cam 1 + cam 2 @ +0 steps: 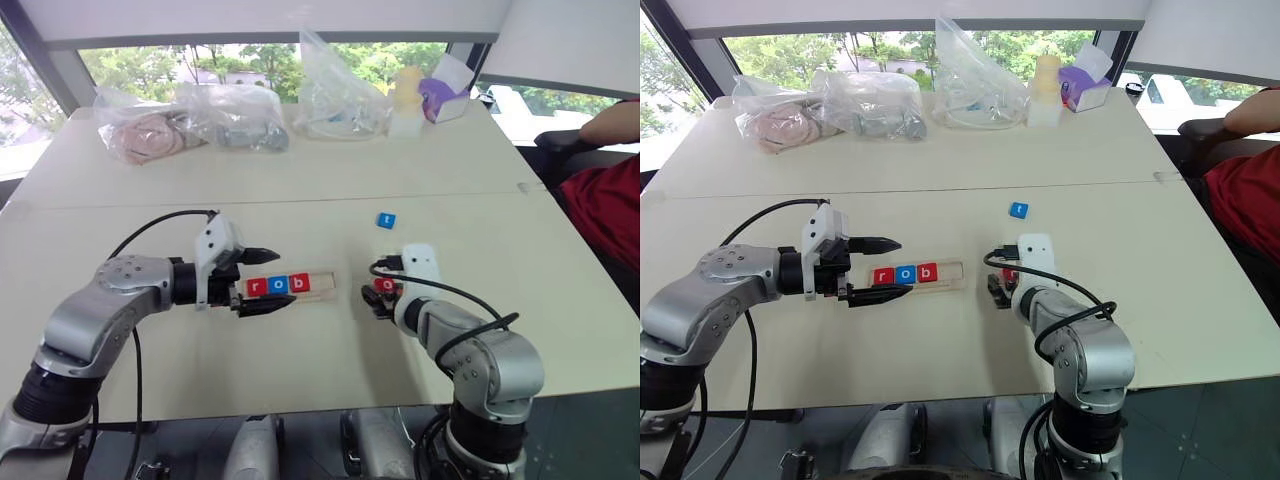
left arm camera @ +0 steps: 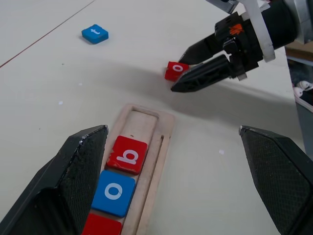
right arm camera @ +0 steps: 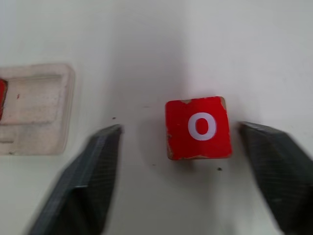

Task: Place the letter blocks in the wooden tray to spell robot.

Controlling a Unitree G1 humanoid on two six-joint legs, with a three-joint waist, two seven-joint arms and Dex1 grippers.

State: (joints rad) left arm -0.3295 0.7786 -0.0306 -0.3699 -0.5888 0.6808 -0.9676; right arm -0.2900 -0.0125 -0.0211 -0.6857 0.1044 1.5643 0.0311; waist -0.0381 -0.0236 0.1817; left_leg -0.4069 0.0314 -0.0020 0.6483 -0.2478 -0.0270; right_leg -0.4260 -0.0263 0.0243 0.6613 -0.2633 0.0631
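The wooden tray [image 1: 318, 286] lies mid-table with a red r [image 1: 257, 286], a blue o [image 1: 279, 284] and a red b [image 1: 299, 282] in its left part; its right part is bare. My left gripper [image 1: 285, 277] is open, one finger on each side of the tray's left end. A second red o block [image 3: 198, 128] lies on the table right of the tray, between the spread fingers of my open right gripper [image 3: 180, 128], with a gap on each side. The blue t block [image 1: 386, 220] sits farther back on the table.
Clear plastic bags [image 1: 240, 118] with items, a pale bottle [image 1: 405, 100] and a purple-and-white box [image 1: 445, 97] line the far table. A person in red [image 1: 610, 190] sits at the right edge. A seam [image 1: 300, 200] runs between the two tabletops.
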